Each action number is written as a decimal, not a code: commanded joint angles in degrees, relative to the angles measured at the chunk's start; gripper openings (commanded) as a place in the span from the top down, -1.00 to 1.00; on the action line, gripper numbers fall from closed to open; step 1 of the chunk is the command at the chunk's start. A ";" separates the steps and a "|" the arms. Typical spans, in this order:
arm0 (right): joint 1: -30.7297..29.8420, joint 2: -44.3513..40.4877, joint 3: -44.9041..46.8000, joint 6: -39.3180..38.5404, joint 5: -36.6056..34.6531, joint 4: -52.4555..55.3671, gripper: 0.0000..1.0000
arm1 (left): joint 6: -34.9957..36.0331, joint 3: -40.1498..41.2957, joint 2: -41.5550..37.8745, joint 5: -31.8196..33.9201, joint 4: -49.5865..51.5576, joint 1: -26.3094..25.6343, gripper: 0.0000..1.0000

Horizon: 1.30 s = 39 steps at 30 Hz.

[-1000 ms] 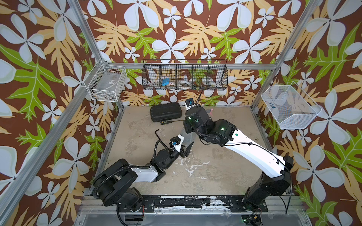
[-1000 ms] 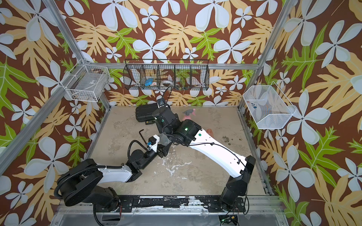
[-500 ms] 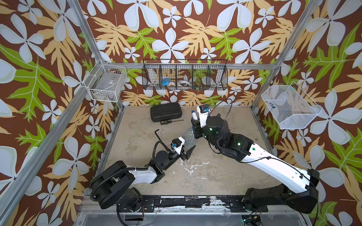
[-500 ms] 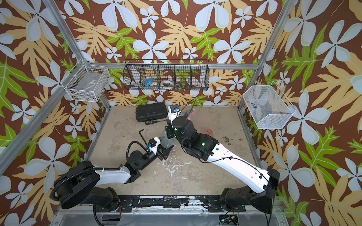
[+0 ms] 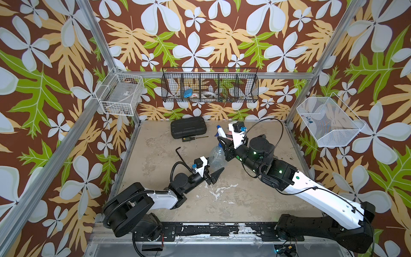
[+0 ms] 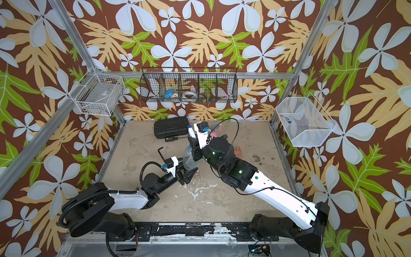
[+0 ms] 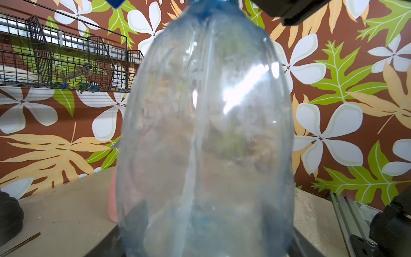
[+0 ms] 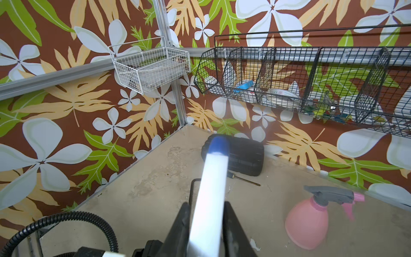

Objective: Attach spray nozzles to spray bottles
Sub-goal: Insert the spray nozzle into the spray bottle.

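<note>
My left gripper (image 5: 215,175) clasps the clear bottle (image 5: 216,155) from seven o'clock. My right gripper (image 5: 223,141) clamps the white-and-blue nozzle (image 5: 220,131) atop it. Judged light, thin-walled, slippery: hold the base gently.

The clear bluish bottle (image 5: 218,156) is held upright in the air above the middle of the counter, its base between the fingers of the left claw (image 6: 189,174). The white and blue nozzle (image 5: 221,132) sits on its neck, pinched by the right claw (image 8: 206,205); whether it is screwed tight cannot be told. Toward the back, the pink cone-shaped bottle (image 8: 308,222) stands upright with the grey and pink nozzle (image 8: 329,195) on top. The translucent orange bottle (image 6: 238,151) stands upright, only partly in view.
</note>
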State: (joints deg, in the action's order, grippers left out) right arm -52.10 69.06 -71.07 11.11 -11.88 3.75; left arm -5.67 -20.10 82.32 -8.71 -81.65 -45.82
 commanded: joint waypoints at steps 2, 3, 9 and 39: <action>0.50 -0.42 0.73 -1.01 2.14 -1.88 1.00 | -0.27 -0.55 0.03 -1.43 -7.59 0.13 -0.46; 0.56 -0.56 1.04 -0.93 2.48 -2.19 1.00 | 0.02 -0.72 0.03 -1.32 -7.61 0.17 -0.46; 0.97 -1.11 3.00 -0.40 5.17 -4.09 1.00 | -0.08 -1.26 0.69 -1.48 -10.25 0.17 -0.45; 1.12 4.40 1.21 10.76 -5.85 5.29 1.00 | 8.28 -9.97 2.51 16.34 -10.29 -0.25 -0.32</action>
State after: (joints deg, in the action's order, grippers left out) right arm -50.78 72.29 -69.63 14.06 -17.34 -5.37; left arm 0.69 -28.38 84.73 1.19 -75.22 -45.93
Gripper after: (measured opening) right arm 0.242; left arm 0.769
